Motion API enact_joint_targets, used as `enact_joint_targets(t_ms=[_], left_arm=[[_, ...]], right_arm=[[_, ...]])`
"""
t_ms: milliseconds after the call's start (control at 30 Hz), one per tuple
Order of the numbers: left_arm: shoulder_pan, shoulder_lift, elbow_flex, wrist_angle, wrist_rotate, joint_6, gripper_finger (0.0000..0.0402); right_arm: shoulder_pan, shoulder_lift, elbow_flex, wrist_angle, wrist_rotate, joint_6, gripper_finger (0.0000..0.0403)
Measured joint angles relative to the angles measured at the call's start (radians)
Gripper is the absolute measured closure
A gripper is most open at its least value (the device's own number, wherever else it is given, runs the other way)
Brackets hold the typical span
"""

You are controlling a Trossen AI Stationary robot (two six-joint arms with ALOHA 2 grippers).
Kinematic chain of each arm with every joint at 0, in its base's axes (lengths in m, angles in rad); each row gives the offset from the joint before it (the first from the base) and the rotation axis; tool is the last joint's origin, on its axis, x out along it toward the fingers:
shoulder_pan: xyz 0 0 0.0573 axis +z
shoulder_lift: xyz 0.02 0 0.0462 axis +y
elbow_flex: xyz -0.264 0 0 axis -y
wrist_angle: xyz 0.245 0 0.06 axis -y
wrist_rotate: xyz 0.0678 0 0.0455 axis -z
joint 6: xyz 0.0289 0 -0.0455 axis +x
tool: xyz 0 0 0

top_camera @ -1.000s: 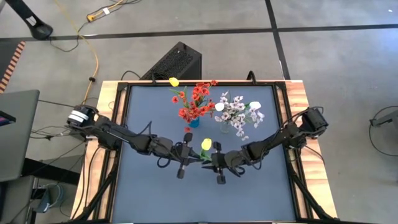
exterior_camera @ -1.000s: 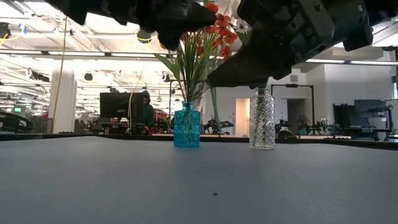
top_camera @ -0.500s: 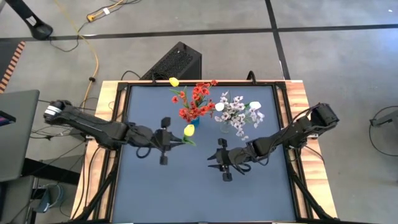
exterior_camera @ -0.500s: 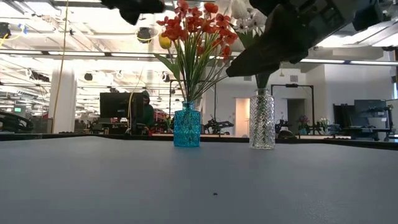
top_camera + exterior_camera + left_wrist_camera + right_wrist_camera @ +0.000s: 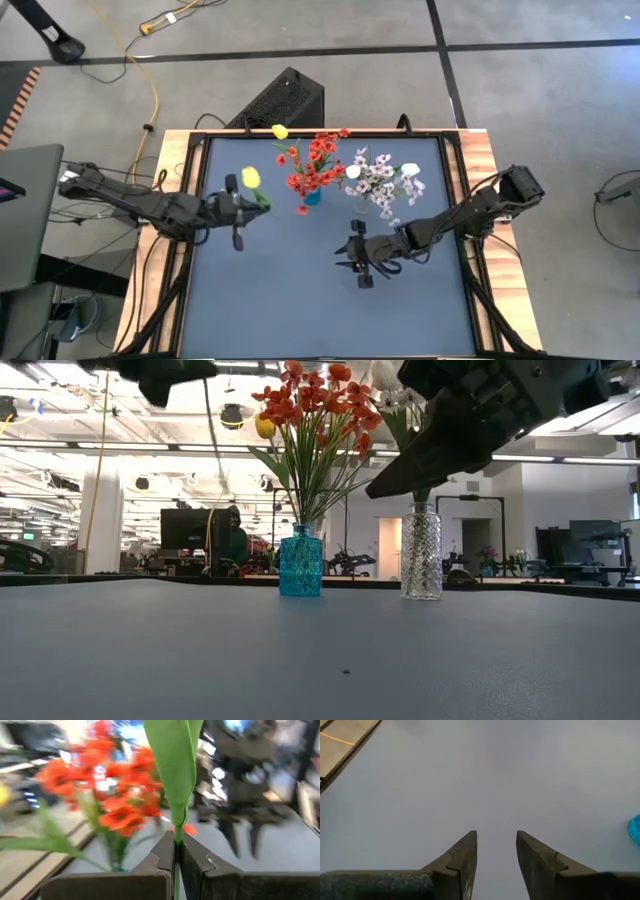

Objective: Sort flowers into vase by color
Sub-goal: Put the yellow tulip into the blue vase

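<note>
My left gripper (image 5: pixel 243 205) is over the table's left half, left of the blue vase (image 5: pixel 311 197), and is shut on a yellow tulip (image 5: pixel 250 178). The blue vase (image 5: pixel 300 565) holds red blossoms (image 5: pixel 315 165) and another yellow tulip (image 5: pixel 280 131). The clear vase (image 5: pixel 362 205) (image 5: pixel 421 555) holds white-pink sprays (image 5: pixel 382 185) and white tulips (image 5: pixel 410 169). My right gripper (image 5: pixel 355 262) hangs open over the table's middle, near side of the vases, and touches nothing (image 5: pixel 495 852). My left gripper (image 5: pixel 177 840) pinches the yellow tulip's thin green stem (image 5: pixel 178 836) between its two fingers. A broad green leaf (image 5: pixel 175 765) rises from just past the fingertips. The fingers come roughly level from the table's left. The tulip is lifted clear of the table.
Both vases stand upright in the table's far middle, close together. Bare blue-grey tabletop (image 5: pixel 300 300) spreads over the near half and the left side. A wooden frame with black rails (image 5: pixel 190 230) borders the table. The room beyond shows desks and a person far off (image 5: pixel 235 540).
My left gripper has carried the yellow tulip from the table's middle, beside my right gripper, toward the left edge and slightly toward the far edge, rising out of the low view's top. My right gripper has stayed near the middle.
</note>
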Motion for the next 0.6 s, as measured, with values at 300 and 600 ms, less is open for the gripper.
enact_joint_targets(t_ms=[300,600], left_arm=[[0.16,0.075,-0.345,0.718,-0.127,-0.096,0.0401],[0.316,0.296,-0.303,0.917,0.01,-0.116,0.0401]], right_arm=[[-0.023,0.001,0.0,0.004,0.0,0.007,0.0241],[-0.022,0.001,0.0,0.061,0.0,0.017,0.0241]])
